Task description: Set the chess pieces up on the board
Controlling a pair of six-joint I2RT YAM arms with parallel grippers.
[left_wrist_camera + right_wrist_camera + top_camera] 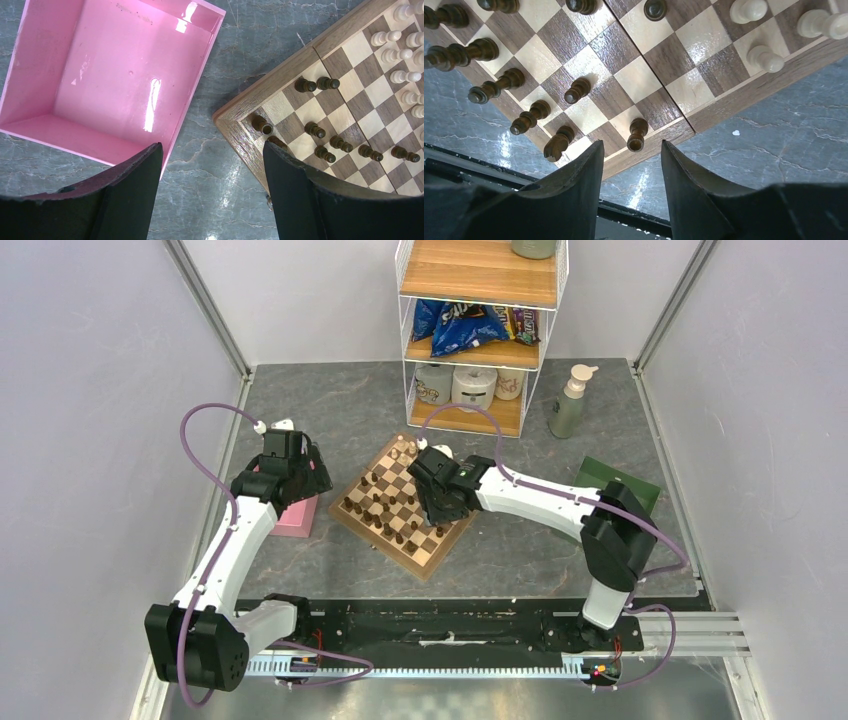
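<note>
The top camera looked down from behind over the whole worktop (320,400), while each wrist camera faced down close above a different edge of the board (432,552), shared by all.

- Left arm (225,550), right arm (535,498): white tubular links, bulky black joint housings.
- Purple cable (195,455): one thin loop running along each arm.
- Gripper fingers (125,200): matte black, curved, tapering, rough-edged.
</note>
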